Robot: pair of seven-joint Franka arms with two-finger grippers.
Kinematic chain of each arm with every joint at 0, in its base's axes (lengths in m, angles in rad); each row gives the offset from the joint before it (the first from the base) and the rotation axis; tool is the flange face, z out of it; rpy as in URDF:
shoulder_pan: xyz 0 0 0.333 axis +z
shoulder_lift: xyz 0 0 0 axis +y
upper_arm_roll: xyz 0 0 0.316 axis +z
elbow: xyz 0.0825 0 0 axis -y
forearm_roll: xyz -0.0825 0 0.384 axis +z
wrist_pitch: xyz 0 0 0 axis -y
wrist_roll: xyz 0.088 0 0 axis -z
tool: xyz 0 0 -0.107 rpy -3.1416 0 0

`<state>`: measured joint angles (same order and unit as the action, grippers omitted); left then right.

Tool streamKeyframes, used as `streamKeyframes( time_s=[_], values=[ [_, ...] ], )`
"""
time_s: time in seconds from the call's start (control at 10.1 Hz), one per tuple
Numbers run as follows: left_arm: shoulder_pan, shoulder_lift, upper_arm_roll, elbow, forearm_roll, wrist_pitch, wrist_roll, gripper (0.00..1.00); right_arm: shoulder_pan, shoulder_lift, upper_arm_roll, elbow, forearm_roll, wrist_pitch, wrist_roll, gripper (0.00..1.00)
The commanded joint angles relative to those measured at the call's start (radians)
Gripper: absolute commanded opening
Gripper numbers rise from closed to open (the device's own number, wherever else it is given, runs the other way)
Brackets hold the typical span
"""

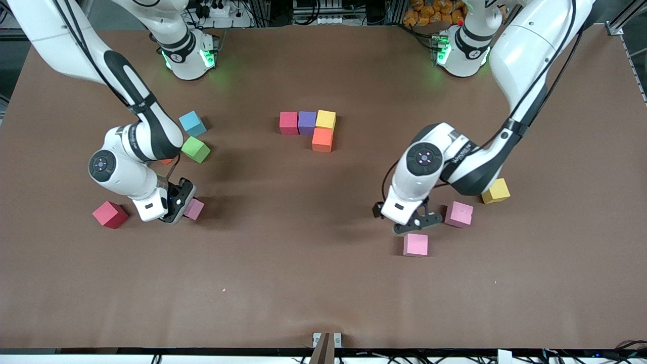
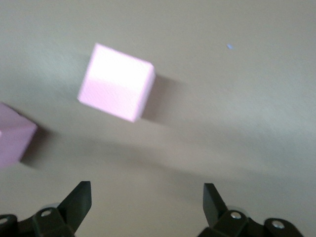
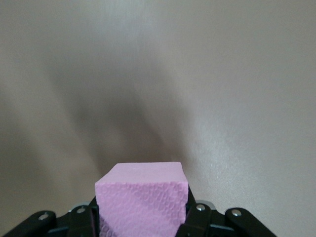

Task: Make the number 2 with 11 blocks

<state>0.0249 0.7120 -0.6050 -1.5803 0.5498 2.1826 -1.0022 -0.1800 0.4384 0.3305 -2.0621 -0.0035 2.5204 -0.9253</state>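
Four blocks lie joined mid-table: red [image 1: 288,123], purple [image 1: 307,122] and yellow [image 1: 325,120] in a row, with orange [image 1: 322,139] just nearer the front camera than the yellow. My right gripper [image 1: 185,205] [image 3: 142,219] is shut on a pink block [image 1: 196,209] [image 3: 142,197] a little above the table, beside a loose red block [image 1: 110,214]. My left gripper [image 1: 421,222] [image 2: 147,202] hangs open with nothing between its fingers, over the table close to two pink blocks [image 1: 415,244] [image 1: 459,214] [image 2: 116,82] [image 2: 15,133]. A yellow block [image 1: 495,191] lies near the left arm.
A green block [image 1: 195,149] and a light-blue cube [image 1: 192,123] lie by the right arm's forearm. An orange block [image 1: 167,162] shows only a corner under that arm. Bare brown table [image 1: 303,263] stretches toward the front camera.
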Motion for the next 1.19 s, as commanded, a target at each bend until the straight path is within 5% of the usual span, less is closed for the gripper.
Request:
streamKeyframes(
  time_s=[0.0, 0.79, 0.89, 1.09],
  values=[
    [0.003, 0.035, 0.052, 0.036, 0.019, 0.055, 0.107, 1.0, 0.129, -0.084, 0.002, -0.013, 0.002, -0.028, 0.287, 0.35],
    [0.018, 0.103, 0.128, 0.04, 0.013, 0.23, 0.373, 1.0, 0.506, -0.098, 0.01, 0.057, -0.018, -0.025, 1.398, 0.36],
    [0.018, 0.107, 0.129, 0.042, 0.015, 0.232, 0.378, 1.0, 0.567, -0.067, -0.011, 0.092, -0.021, -0.029, 1.524, 0.36],
    [0.009, 0.138, 0.136, 0.077, 0.013, 0.233, 0.369, 1.0, 0.782, 0.008, -0.207, 0.202, -0.035, -0.083, 1.649, 0.36]
  ],
)
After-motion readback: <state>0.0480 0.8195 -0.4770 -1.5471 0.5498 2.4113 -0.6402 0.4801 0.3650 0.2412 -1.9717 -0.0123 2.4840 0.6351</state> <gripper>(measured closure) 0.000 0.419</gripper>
